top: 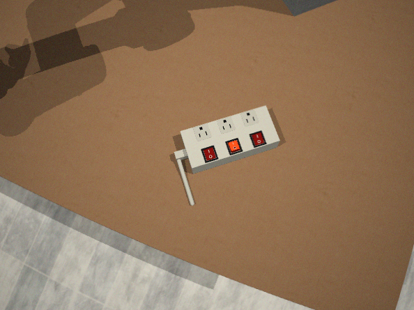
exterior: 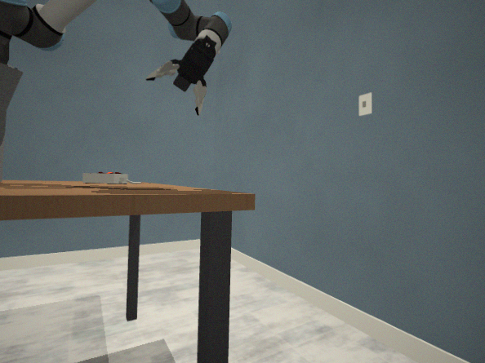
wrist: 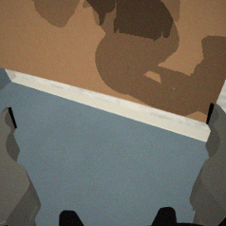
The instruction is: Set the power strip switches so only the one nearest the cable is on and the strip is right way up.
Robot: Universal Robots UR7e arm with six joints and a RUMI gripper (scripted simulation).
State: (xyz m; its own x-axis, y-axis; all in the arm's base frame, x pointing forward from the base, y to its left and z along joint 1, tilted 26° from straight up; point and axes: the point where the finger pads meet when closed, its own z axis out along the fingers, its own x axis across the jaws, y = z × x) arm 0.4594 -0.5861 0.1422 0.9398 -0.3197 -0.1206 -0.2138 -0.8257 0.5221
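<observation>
The tool (exterior: 175,95) is hanging high above the table (exterior: 122,205) with its fingers (exterior: 199,95) spread wide, gripping nothing. The power strip (exterior: 105,177) is lying flat at the tool's seven o'clock, well apart.

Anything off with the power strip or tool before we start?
Power strip lies face up, undamaged. Only oddity: the middle switch glows bright, while the switch nearest the cable looks dark. Tool is open and empty, high above the table.
</observation>
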